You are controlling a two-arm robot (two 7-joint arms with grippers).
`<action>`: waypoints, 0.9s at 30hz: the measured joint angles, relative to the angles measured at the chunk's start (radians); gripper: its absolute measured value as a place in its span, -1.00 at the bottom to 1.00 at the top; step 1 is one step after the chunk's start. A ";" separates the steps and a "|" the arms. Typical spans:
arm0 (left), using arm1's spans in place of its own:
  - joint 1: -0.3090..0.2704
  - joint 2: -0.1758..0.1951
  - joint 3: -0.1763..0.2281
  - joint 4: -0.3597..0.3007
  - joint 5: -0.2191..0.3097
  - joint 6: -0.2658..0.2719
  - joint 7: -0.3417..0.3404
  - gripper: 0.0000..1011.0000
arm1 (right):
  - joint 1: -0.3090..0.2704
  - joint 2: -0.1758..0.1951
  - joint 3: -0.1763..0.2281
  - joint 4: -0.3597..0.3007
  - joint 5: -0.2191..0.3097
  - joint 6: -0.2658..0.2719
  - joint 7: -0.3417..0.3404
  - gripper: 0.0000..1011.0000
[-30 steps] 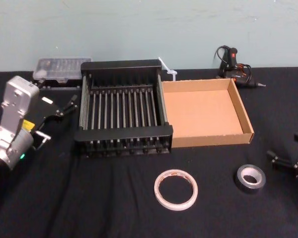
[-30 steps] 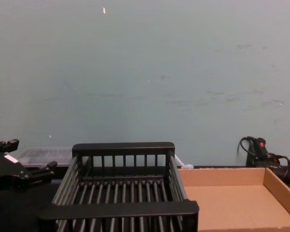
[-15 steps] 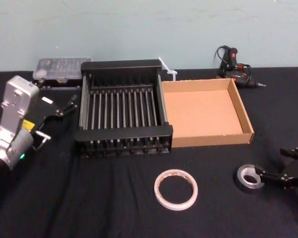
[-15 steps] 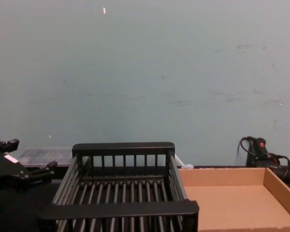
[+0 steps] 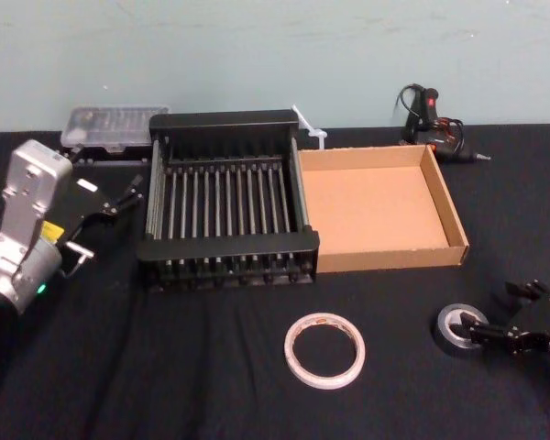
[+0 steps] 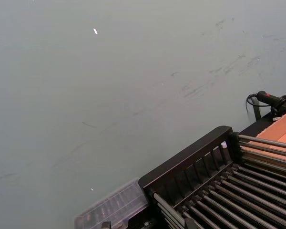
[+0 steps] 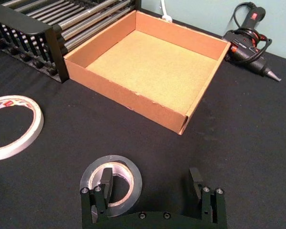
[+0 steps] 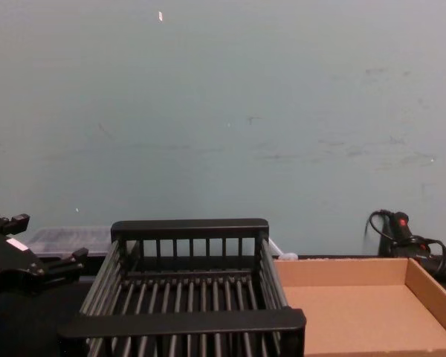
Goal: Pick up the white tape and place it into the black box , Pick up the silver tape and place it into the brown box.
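From the head view, we judge that neither half of the task is done. The black box, a slatted plastic crate, and the brown box, a shallow tan cardboard tray, stand side by side at the back of the black-clothed surface, and both are empty. The white tape, a large thin ring, lies flat on the surface in front of the gap between the boxes, with nothing touching it. To its right lies the silver tape, a small thick grey roll. The right gripper is just above this roll. The left gripper hangs beside the black box's left wall with its jaws apart and empty.

In the left wrist view we see the back rim of the black box and a corner of the brown box, with no tape in either.

The right wrist view tells us most. The right gripper has its jaws apart, one finger above the core of the silver tape and the other outside it and well clear. The roll's wall is not yet between them, and the roll rests on the surface.

The chest view confirms the black box and brown box hold nothing, with the left gripper idle.

We take it the silver grasp is about to close. Lifting it, carrying it to the brown box and the whole white-tape leg are left.
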 joint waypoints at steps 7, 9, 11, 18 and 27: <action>0.000 0.000 0.000 0.000 0.000 0.000 0.000 0.98 | 0.014 -0.018 -0.003 0.017 -0.016 0.011 0.009 0.98; 0.000 0.000 0.000 0.000 0.000 0.000 0.000 0.98 | 0.019 -0.024 -0.004 0.022 -0.020 0.016 0.013 0.98; 0.000 0.000 0.000 0.000 0.000 0.000 0.000 0.98 | 0.023 -0.030 -0.004 0.026 -0.025 0.022 0.017 0.98; 0.000 0.000 0.000 0.000 0.000 0.000 0.000 0.98 | 0.027 -0.044 -0.001 0.032 -0.038 0.036 0.025 0.98; 0.000 0.000 0.000 0.000 0.000 0.000 0.000 0.98 | 0.029 -0.051 0.003 0.034 -0.045 0.041 0.027 0.98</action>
